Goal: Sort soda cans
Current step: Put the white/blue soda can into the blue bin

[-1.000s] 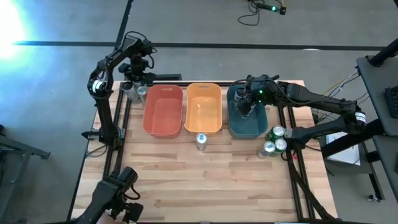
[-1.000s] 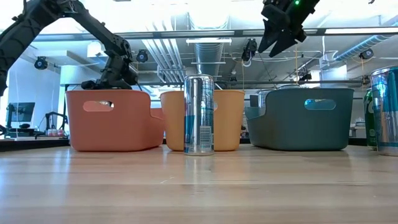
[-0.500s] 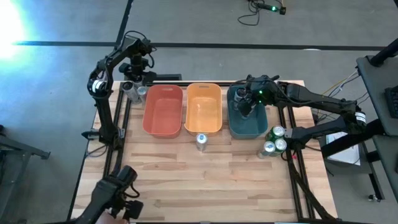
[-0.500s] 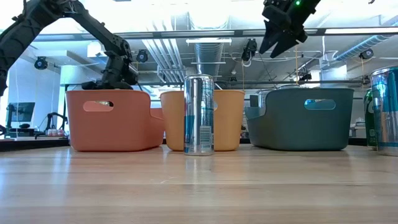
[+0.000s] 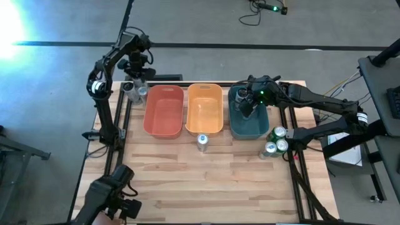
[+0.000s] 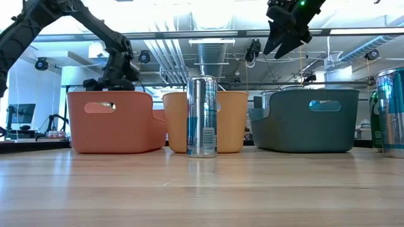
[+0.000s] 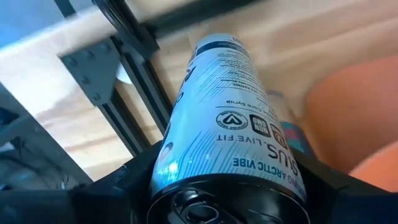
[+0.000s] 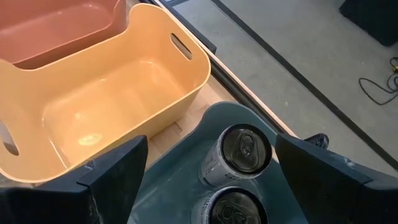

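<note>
We see a blue-and-silver metal soda can (image 7: 230, 118) clamped between the left gripper (image 5: 136, 62) fingers, lifted at the upper left of the high view, just beyond the red plastic bin (image 5: 164, 111), presumably for dropping into a bin. Two black-topped cans (image 8: 239, 152) already stand in the teal plastic bin (image 5: 249, 124), under the right gripper (image 5: 248, 102), whose fingers stand apart and empty. Another blue-and-silver can (image 5: 202, 141) waits at centre before the orange plastic bin (image 5: 204, 109); green cans (image 5: 275, 142) cluster right.
</note>
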